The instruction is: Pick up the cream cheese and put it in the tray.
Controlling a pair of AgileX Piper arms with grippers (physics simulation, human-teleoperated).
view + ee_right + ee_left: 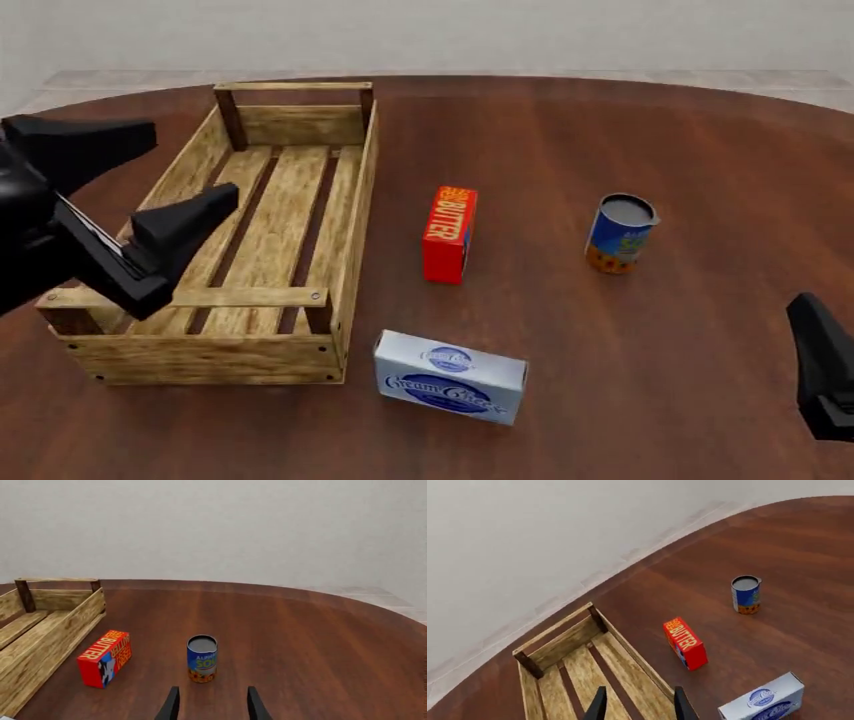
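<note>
The small flat white-grey cream cheese box with its dark blue oval label [450, 377] lies on the dark brown wooden table [667, 150] in the lower middle of the front view, just beside the near right corner of the large open tray of light wooden slats [354, 230], outside it and touched by neither arm. The tray fills the left half of that view and holds nothing. At the centre stands the red-orange butter box [450, 234] on its long edge, and to its right, well apart, an upright blue and orange soup can [621, 233]. The black left gripper [140, 190] hangs above the tray's left side at the frame's left edge, its fingers spread and clasping nothing. The right gripper [211, 705] sits low at the right edge of the front view; its wrist view shows the two fingers parted and empty, pointing toward the can
</note>
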